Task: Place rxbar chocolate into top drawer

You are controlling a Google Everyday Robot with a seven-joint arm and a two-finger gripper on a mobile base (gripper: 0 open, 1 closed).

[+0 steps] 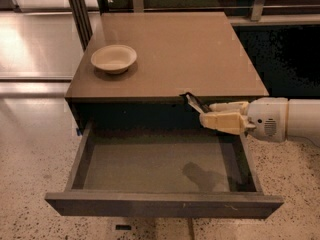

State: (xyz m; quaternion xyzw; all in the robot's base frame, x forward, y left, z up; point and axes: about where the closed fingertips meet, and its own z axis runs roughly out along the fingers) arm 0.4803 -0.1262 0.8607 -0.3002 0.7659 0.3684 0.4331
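The rxbar chocolate [193,102] is a small flat black wrapper, held by one end in my gripper [204,113]. The gripper's cream fingers [222,121] are shut on it. The bar hangs in the air just in front of the cabinet top's front edge, above the back right part of the open top drawer [160,165]. The drawer is pulled out wide and its flat grey bottom shows the gripper's shadow. My white arm [282,120] reaches in from the right.
A cream round bowl [114,58] stands on the brown cabinet top [190,49] at the left. Metal posts [79,11] rise behind the cabinet's left rear corner. Speckled floor [30,149] surrounds the cabinet.
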